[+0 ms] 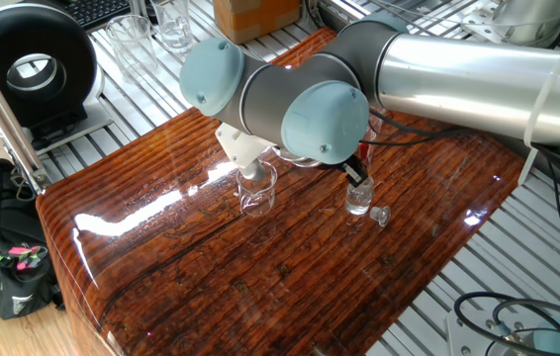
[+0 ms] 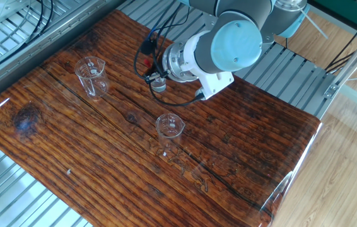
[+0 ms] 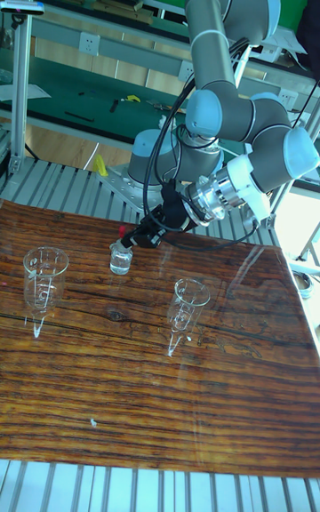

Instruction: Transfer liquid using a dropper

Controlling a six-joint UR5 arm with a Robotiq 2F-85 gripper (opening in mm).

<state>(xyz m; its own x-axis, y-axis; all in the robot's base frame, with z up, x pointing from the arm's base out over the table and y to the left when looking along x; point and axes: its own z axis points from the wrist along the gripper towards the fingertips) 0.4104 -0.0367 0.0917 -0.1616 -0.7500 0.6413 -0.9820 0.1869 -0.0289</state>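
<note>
The dropper shows only as a small red bulb (image 3: 122, 230) straight above the small clear bottle (image 3: 120, 260); its tube is too thin to make out. My gripper (image 3: 135, 235) reaches in from the right and its dark fingers appear closed at the bulb. In one fixed view the gripper (image 1: 356, 179) hangs just over the bottle (image 1: 358, 202), half hidden by the arm. From the other side the bottle (image 2: 158, 85) sits under the fingertips (image 2: 154, 76). I can make out clear liquid in the bottle.
A tall clear glass vessel (image 3: 189, 300) stands right of the bottle and another (image 3: 43, 268) at the left. The bottle's stopper (image 1: 381, 215) lies on the wooden table (image 1: 260, 287) beside it. Metal slats surround the table; a black bag (image 1: 3, 257) stands on the floor at its left.
</note>
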